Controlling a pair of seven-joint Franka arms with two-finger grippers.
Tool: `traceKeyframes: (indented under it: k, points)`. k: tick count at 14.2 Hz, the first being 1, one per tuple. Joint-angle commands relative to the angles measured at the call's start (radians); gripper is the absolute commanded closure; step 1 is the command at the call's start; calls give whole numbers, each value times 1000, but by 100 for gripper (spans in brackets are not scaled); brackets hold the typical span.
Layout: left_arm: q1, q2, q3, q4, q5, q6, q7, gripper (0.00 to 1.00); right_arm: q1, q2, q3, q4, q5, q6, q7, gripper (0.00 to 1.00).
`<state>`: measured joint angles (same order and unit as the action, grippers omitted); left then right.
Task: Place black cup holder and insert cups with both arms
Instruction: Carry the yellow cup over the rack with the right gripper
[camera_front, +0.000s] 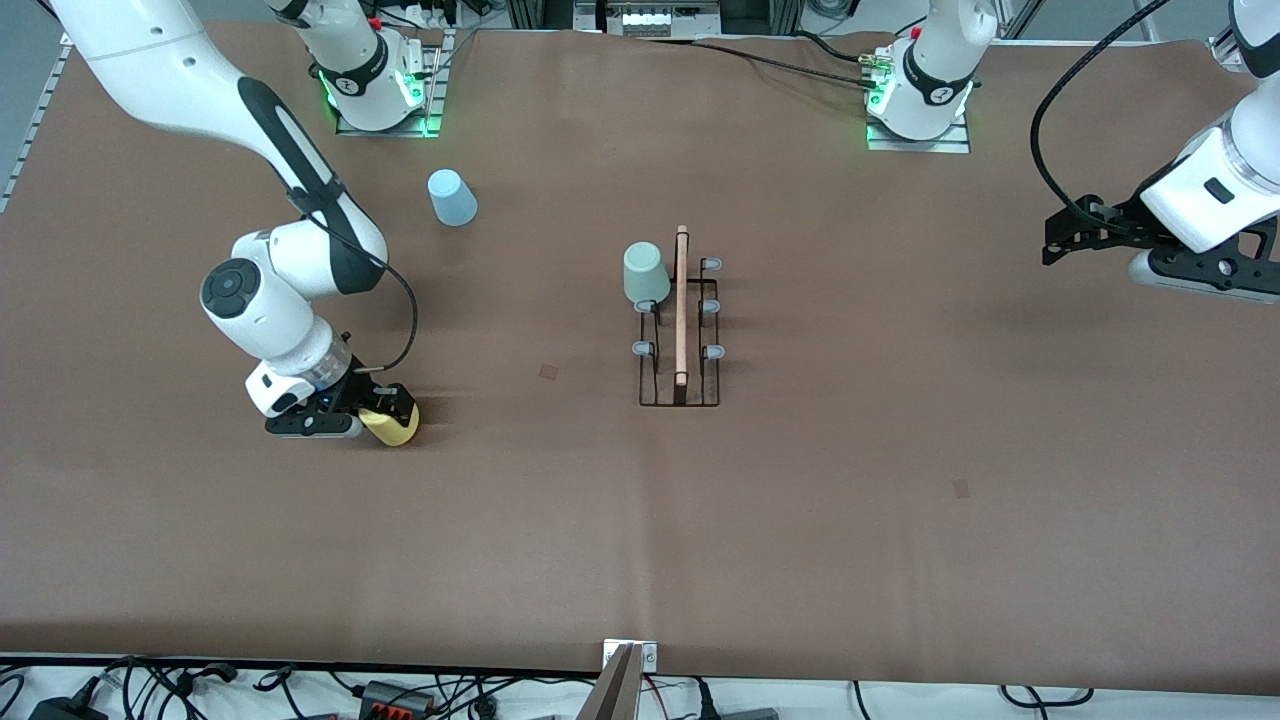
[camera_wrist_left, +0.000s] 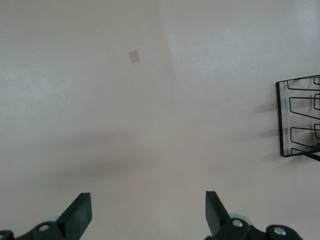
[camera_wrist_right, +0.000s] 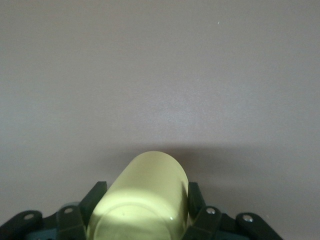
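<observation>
Front view: on the bench (camera_front: 800, 520), the black cup holder (camera_front: 680, 330) stands mid-table carrying the mint cup (camera_front: 646, 272). Right end effector (camera_front: 385, 412) is clamped on the yellow cup (camera_front: 392, 424); left end effector (camera_wrist_left: 148, 215) waits, fingers apart, over bare bench.

Right tool (camera_front: 392, 412) low at the table, fingers closed in; left tool (camera_wrist_left: 147, 215) raised, fingers spread, waiting.

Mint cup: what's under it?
The mint cup sits upside down on the holder, over a corner peg spot farthest from the camera. The peg itself is covered, so not visible.
</observation>
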<state>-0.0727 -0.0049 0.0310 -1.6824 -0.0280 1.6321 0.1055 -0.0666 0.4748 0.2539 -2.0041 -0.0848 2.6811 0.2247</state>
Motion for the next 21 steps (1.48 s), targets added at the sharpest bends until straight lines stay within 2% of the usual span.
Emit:
traceKeyframes:
  k: [1, 3, 5, 10, 13, 16, 21]
  points:
    - [-6, -4, 0, 9, 13, -11, -7, 0, 21, -170, 4, -15, -4, -203, 34, 91]
    - [-6, -4, 0, 9, 13, -11, -7, 0, 63, -263, 5, -12, -1, -318, 118, 91]
    - [-6, -3, 0, 9, 13, -11, -6, 0, 102, -300, 8, -2, 7, -357, 227, 91]
    - [-6, -3, 0, 9, 13, -11, -7, 0, 322, -298, 8, 86, 7, -357, 614, 91]
    - [-6, -3, 0, 9, 13, -11, -7, 0, 474, -222, 7, 197, -16, -382, 871, 91]
    - [-6, -3, 0, 10, 13, -11, -7, 0, 563, -121, 7, 327, -122, -423, 1056, 91]
    - [-6, -4, 0, 10, 13, -11, -7, 0, 622, 8, 7, 406, -214, -411, 1168, 91]
